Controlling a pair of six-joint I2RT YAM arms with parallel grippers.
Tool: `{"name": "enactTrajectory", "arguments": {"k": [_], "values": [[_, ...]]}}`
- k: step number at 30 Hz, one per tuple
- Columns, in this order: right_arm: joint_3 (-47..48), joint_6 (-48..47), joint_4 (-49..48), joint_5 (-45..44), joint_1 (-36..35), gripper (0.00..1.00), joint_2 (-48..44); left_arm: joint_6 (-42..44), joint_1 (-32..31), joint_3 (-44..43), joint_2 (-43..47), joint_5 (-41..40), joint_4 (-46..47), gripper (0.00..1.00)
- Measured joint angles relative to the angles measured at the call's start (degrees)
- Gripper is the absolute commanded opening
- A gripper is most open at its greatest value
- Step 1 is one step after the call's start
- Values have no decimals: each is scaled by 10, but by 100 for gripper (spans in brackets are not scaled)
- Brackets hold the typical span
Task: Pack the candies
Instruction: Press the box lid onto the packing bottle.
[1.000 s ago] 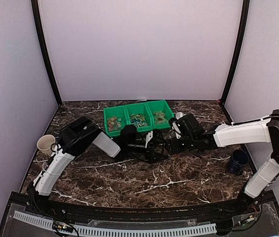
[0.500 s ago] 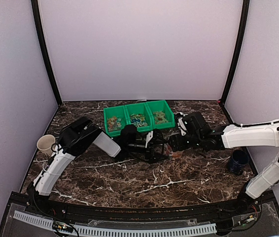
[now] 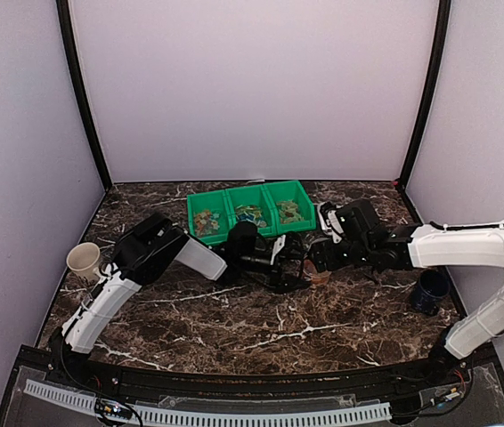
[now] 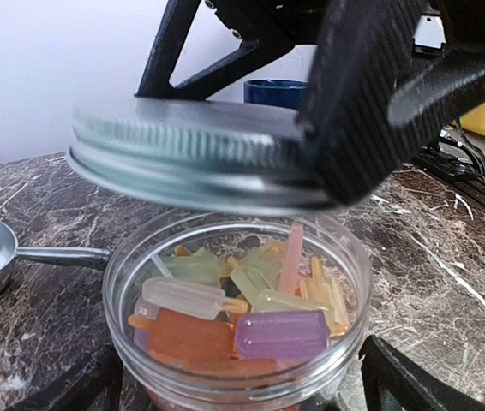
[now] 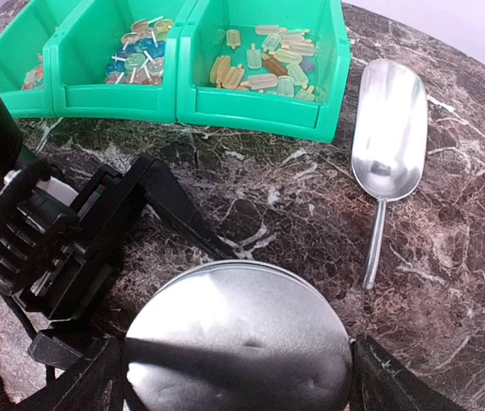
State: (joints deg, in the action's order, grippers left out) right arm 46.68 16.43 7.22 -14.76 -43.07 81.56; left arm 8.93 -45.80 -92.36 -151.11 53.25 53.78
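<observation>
Silver metal lid [image 4: 191, 154] sits clamped in your right claw [image 5: 238, 372], tilted just above the clear glass jar [image 4: 140, 377] of pastel candies [image 4: 281, 334] (your left claw [image 4: 242, 390] straddles the jar wide; grip unclear).

Small flat candies [image 4: 225, 312] shaped like ice pops, yellow, orange, purple and pale green, piled loose in a glass jar [image 4: 182, 383], just in front of the green bin [image 5: 251, 113], more candies lying in all three bin parts

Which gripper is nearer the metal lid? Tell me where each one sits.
Right. The right gripper grips the lid, held just above the jar; the left gripper is lower, its fingers flanking the jar.
</observation>
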Motion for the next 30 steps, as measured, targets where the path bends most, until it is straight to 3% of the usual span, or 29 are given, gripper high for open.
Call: {"name": "enactTrajectory", "arguments": {"k": [14, 22, 30], "values": [[-43, 29, 3, 17, 19, 79, -57, 2, -5, -49, -24, 21, -29, 99], [-21, 17, 34, 25, 22, 79, -69, 9, -10, -64, -29, 21, -49, 82], [7, -40, 46, 62, 22, 80, -30, 16, -12, -42, -18, 9, -42, 81]]}}
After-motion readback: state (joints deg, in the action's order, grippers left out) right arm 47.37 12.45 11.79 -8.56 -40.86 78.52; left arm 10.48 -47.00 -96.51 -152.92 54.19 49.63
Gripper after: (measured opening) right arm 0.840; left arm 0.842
